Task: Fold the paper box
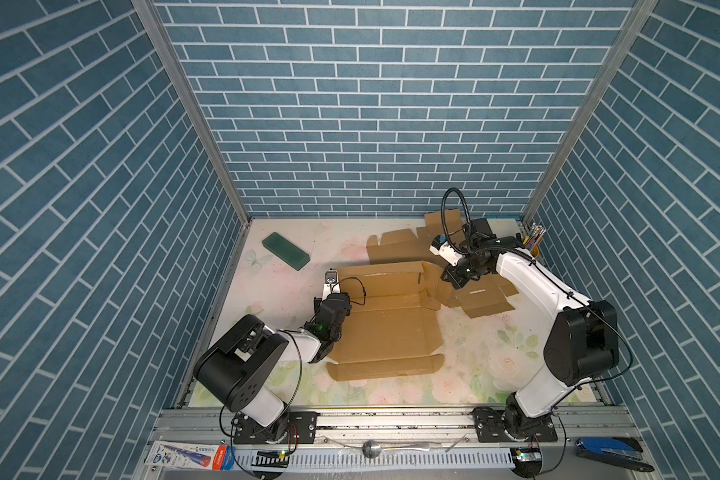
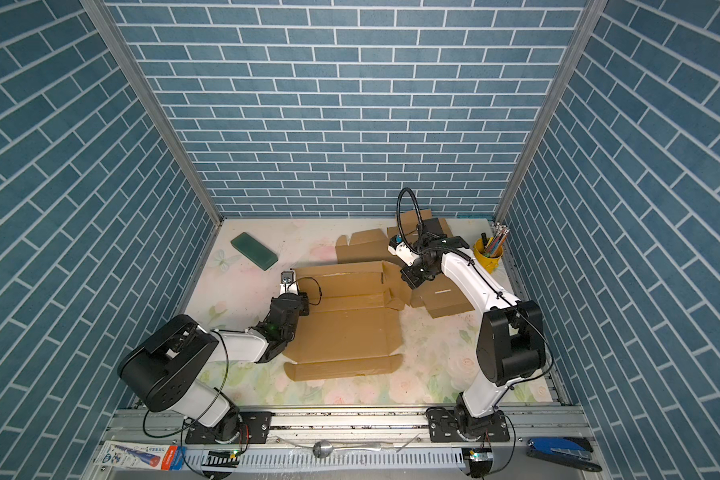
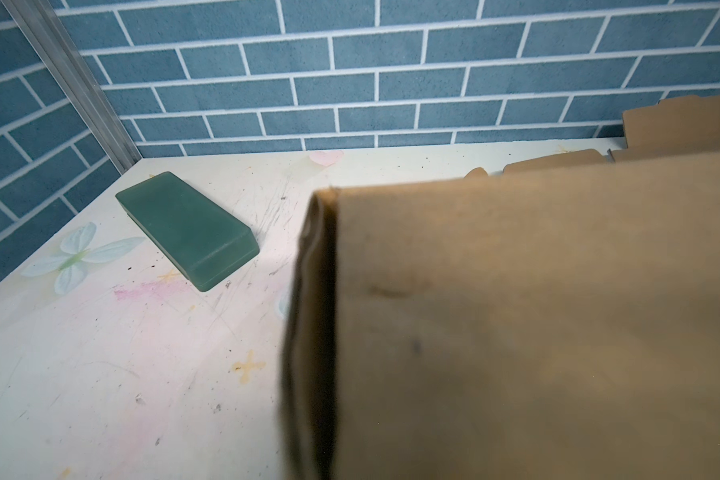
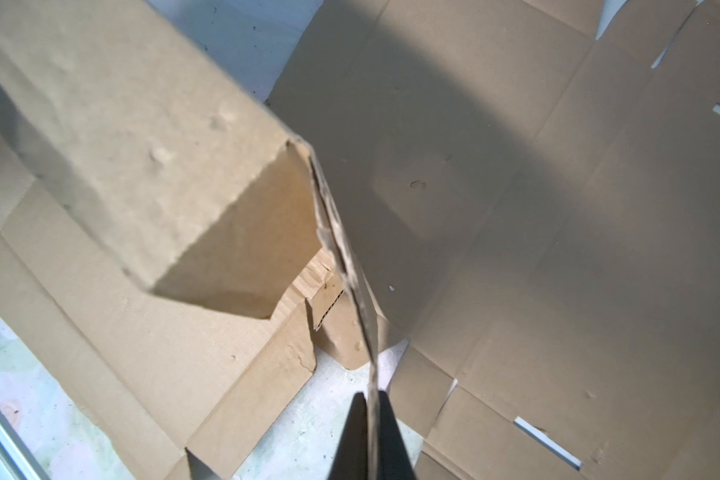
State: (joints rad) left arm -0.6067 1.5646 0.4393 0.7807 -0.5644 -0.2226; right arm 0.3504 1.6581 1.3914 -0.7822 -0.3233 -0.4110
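On the paper box [image 1: 385, 328], your right gripper [image 4: 371, 397] clamped a flap edge; your left gripper [image 1: 330, 277] sat closed at the opposite end. Likely light, bendy; best held beside creases.

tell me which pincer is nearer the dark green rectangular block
Left. The left pincer sits a little right of the dark green rectangular block, at the left edge of the brown cardboard sheet; the right pincer grips that sheet's far right flap.

Blue brick-pattern walls [image 1: 350, 104] on three sides; pale floral tabletop [image 1: 474, 365]; aluminium corner posts [image 1: 192, 112].
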